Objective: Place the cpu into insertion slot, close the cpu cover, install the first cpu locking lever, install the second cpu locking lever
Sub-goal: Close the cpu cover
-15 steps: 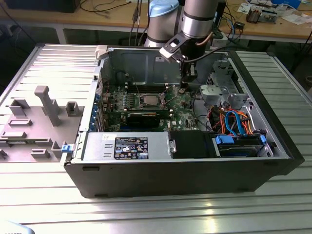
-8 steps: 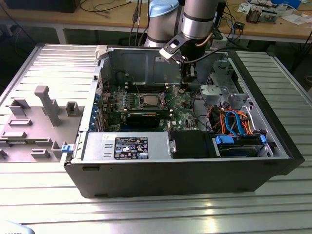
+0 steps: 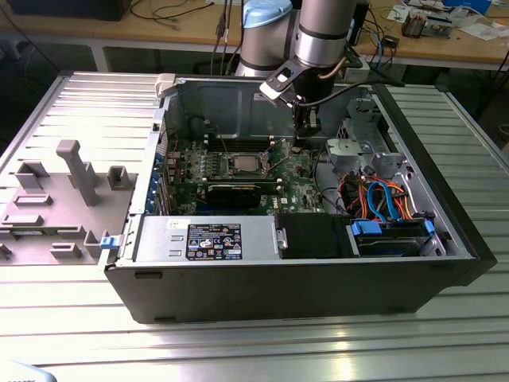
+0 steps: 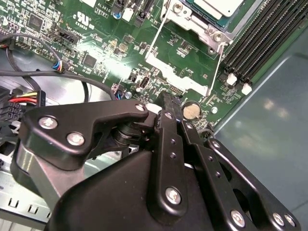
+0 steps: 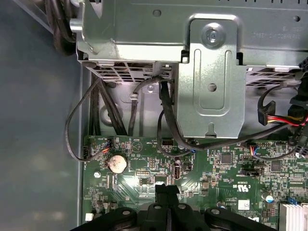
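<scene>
1. Inside the open computer case, which lies on a ribbed metal table, the arm reaches down toward the green board.
2. The gripper hangs low over the board, close to the board's edge on the exterior view's right, between the socket and the metal drive cage.
3. In both wrist views the gripper has its two fingers pressed together tip to tip, and nothing is between them.
4. Its tips are just beside a round silver battery on the board. I cannot tell if they touch the board.
5. The cpu lies flat in its socket near the middle of the board, well apart from the gripper. Its silver top also shows in the second wrist view.
6. Two thin wire levers run along the sides of the socket. I cannot tell if they are hooked down.
7. Black cables hang from the drive cage down to the board.
8. A grey plastic stand rests on the table, beside the case at the exterior view's left.
</scene>
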Action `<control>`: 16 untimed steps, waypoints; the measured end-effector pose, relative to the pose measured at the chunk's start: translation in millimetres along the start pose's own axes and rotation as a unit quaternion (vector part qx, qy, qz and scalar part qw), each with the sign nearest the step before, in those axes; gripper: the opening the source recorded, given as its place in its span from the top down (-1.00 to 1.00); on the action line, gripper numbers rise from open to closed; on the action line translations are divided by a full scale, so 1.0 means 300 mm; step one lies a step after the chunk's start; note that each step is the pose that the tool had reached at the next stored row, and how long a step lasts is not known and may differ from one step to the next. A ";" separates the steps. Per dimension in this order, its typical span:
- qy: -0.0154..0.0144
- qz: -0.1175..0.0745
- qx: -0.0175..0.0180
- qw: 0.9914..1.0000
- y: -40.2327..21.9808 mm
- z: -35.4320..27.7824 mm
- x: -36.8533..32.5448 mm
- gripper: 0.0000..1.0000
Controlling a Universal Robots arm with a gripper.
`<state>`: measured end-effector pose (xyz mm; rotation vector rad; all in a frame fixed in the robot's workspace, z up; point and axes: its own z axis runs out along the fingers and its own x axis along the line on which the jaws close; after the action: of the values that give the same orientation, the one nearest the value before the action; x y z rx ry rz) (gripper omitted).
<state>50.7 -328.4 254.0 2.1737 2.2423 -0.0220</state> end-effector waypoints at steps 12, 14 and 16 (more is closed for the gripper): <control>0.001 0.000 0.000 1.000 -0.048 0.001 0.002 0.79; 0.001 0.000 0.000 1.000 -0.051 0.001 0.002 0.79; 0.001 0.000 0.000 1.000 -0.055 0.001 0.002 0.79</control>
<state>34.2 -328.4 253.7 2.1744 2.2428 -0.0209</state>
